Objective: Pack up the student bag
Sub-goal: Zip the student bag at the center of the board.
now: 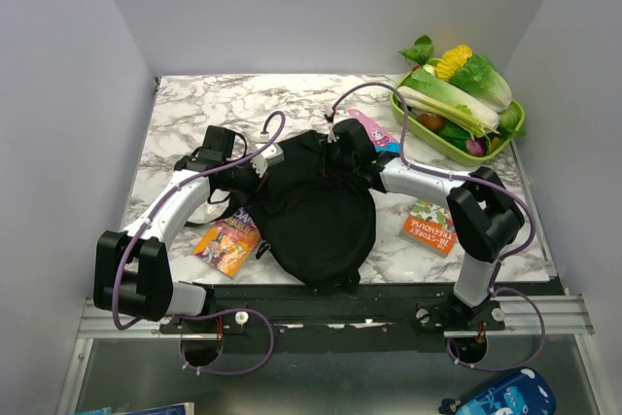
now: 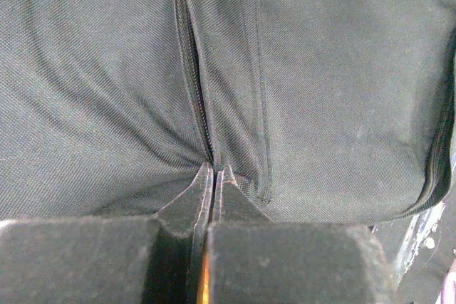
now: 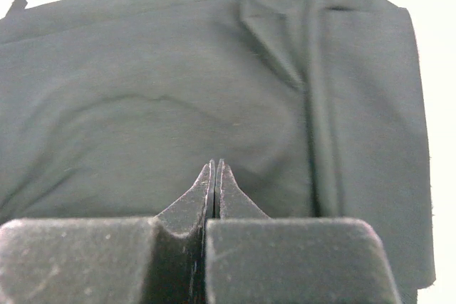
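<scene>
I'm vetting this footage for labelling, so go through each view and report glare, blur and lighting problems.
Top view: even light, sharp, though the black backpack reads as a detail-less dark mass on the bright table. Left wrist view: fabric weave and zipper crisp; the near jaws dark and soft. Right wrist view: background above the backpack blown out white, fabric hazy.

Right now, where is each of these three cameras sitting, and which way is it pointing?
Top camera: fixed above and behind the arm bases, looking down on the marble table, the student bag and the vegetable tray; both arms show.
Left wrist camera: on the left arm, facing the bag's zipper close up; the shut left gripper shows at the bottom.
Right wrist camera: on the right arm, facing folded bag fabric; the shut right gripper shows at the bottom.
Shared: all three see the black bag.
</scene>
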Tool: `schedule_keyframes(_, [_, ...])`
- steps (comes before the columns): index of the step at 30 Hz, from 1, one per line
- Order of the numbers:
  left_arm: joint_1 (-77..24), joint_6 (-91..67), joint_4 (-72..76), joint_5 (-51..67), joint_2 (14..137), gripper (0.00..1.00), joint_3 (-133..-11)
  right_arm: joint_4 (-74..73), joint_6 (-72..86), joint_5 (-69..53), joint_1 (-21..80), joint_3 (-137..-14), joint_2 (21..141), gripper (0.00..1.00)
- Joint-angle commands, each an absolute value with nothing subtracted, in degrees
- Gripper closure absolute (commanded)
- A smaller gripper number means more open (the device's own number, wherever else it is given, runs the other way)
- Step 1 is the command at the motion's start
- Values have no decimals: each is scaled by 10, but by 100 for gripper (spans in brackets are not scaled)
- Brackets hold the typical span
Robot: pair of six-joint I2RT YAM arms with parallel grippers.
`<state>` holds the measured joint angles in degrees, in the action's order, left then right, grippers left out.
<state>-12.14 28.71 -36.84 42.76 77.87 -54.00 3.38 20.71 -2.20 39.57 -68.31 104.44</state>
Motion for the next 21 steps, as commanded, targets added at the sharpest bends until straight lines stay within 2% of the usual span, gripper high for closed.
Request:
schedule_keyframes(1, [-125, 299, -424, 416, 753, 100, -541, 2, 173, 219, 371, -685, 1035, 99])
schedule_keyframes(7, [-125, 305, -437, 416, 754, 100, -548, -20, 208, 341, 361, -659, 1028, 99])
schedule_keyframes(11, [-125, 293, -429, 408, 762, 100, -552, 20, 204, 272, 359, -635, 998, 98])
schedule_keyframes(12, [-125, 287, -424, 406, 764, 100, -553, 34, 201, 259, 359, -630, 992, 93])
schedule_keyframes(13, [-125, 280, -420, 405, 768, 98, -554, 37, 200, 244, 360, -628, 990, 76])
schedule_keyframes(16, [-125, 239, -398, 398, 778, 95, -566, 34, 203, 199, 359, -628, 979, 39])
schedule_keyframes(18, [-125, 196, -375, 394, 782, 94, -576, 43, 208, 177, 360, -611, 951, 32])
schedule_keyframes(19, [-125, 181, -364, 389, 789, 98, -578, 48, 211, 171, 360, -602, 938, 28])
schedule_keyframes(21, [-125, 155, -356, 380, 806, 100, -596, 61, 239, 163, 363, -558, 900, 28])
